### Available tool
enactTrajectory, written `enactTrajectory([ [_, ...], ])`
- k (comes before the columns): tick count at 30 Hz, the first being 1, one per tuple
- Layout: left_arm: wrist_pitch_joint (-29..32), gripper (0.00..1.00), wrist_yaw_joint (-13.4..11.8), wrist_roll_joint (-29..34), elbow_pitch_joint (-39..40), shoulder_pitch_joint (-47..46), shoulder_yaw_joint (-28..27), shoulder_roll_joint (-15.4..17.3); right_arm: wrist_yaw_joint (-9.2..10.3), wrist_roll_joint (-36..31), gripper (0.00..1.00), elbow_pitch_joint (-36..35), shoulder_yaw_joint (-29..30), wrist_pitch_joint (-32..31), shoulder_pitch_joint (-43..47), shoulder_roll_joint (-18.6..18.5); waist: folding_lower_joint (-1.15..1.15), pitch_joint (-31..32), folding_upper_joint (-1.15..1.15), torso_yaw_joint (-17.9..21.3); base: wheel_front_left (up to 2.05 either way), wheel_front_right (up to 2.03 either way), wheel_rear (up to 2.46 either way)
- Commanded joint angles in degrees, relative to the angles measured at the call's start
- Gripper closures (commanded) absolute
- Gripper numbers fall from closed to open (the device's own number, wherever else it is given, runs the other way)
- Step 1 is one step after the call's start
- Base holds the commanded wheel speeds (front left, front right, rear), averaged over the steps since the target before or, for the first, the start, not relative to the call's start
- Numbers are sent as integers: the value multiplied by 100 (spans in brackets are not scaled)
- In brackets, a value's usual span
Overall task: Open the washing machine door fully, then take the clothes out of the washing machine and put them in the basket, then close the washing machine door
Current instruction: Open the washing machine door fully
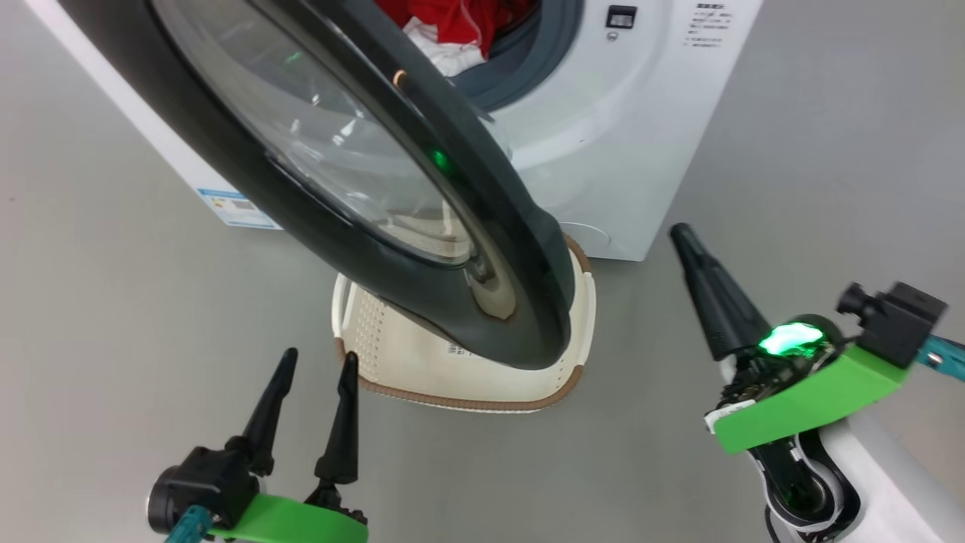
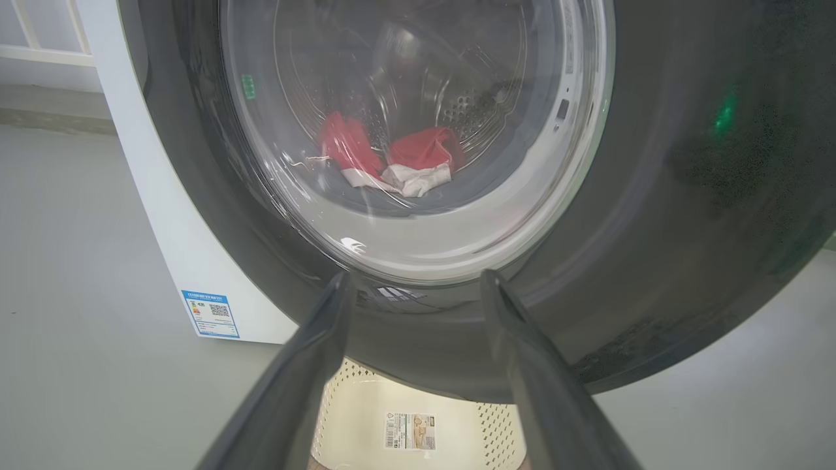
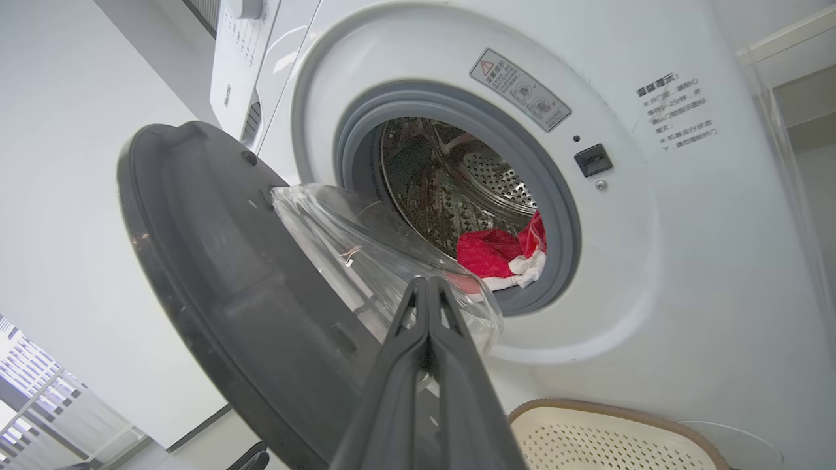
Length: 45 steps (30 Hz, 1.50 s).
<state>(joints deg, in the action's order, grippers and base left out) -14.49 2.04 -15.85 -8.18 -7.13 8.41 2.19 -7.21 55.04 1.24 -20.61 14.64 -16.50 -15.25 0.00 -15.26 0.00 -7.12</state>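
While the right pincer (image 1: 682, 235) is being held shut on nothing, near the inner side of the washing machine door (image 1: 452, 332), the left pincer (image 1: 320, 362) is being held wide apart and empty before the glass. Step judged in hand: door being opened fully; it is standing partway, overhanging the basket (image 1: 467, 403). Next move: a wider push is probably being called for. Clothes (image 1: 445, 23) are lying in the washing machine (image 1: 618, 151) drum. Basket is being largely hidden; garment count cannot be told.
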Motion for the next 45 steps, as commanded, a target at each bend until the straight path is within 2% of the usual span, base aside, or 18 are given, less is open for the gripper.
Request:
enactTrajectory([
  [1, -51, 0, -19, -62, 163, 2, -134, 68, -28, 316, 100, -152, -337, 36, -205, -147, 0, -24, 0, -97, 0, 0, 0],
  [8, -51, 0, -70, -164, 198, 1, 10, 68, -28, 1847, 100, -151, -1525, -10, -872, -748, 0, -71, 0, -326, 0, 0, 0],
  [12, -51, 0, -95, -249, 216, -7, 135, 68, -28, 2527, 100, -176, -2068, -172, -1126, -1137, 0, -92, 0, -513, 0, 0, 0],
  [15, -51, 0, -124, -301, 225, 4, 177, 68, -28, 2816, 100, -257, -2307, -264, -1193, -1269, 0, -84, 0, -604, 0, 0, 0],
  [25, -51, 0, -191, -387, 236, 81, 289, 68, -28, 3168, 100, -320, -2806, -348, -1375, -1414, 0, -2, 0, -869, 0, 0, 0],
  [34, -51, 0, -242, -407, 212, 181, 352, 68, -28, 3282, 100, -347, -3105, -437, -1472, -1413, 0, 112, 0, -1133, 0, 0, 0],
  [45, -51, 0, -352, -425, 213, 359, 429, 68, -28, 3374, 100, -346, -3464, -544, -1510, -1296, 0, 332, 0, -1638, 0, 0, 0],
])
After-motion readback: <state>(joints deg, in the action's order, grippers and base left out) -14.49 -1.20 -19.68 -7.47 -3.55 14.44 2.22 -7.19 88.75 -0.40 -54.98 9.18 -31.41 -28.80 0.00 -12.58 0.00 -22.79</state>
